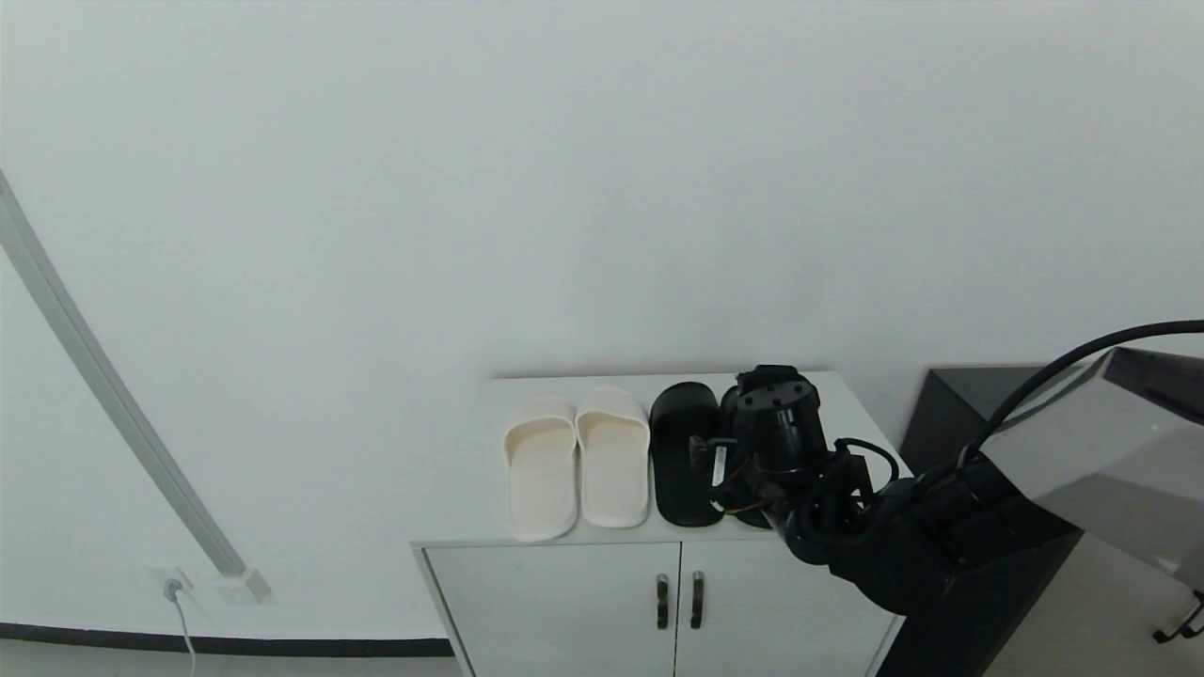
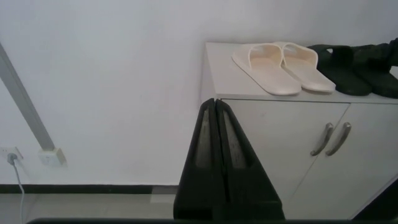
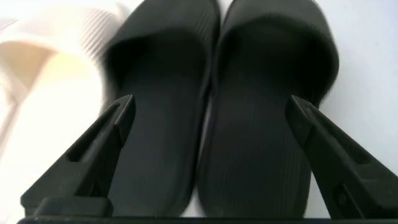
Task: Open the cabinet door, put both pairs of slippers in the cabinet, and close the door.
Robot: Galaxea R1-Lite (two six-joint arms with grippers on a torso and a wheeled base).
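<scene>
We show the right hand (image 3: 211, 106), spread wide, above the black ribbed rubber slippers (image 3: 261, 149); it straddles both across their long axis (left hand (image 2: 216, 103) closed, farther off).

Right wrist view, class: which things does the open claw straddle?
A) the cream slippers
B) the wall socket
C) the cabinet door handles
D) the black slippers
D: the right claw has its fingers spread to either side of the black slippers, while the cream slippers lie beside that pair, outside the claw.
</scene>
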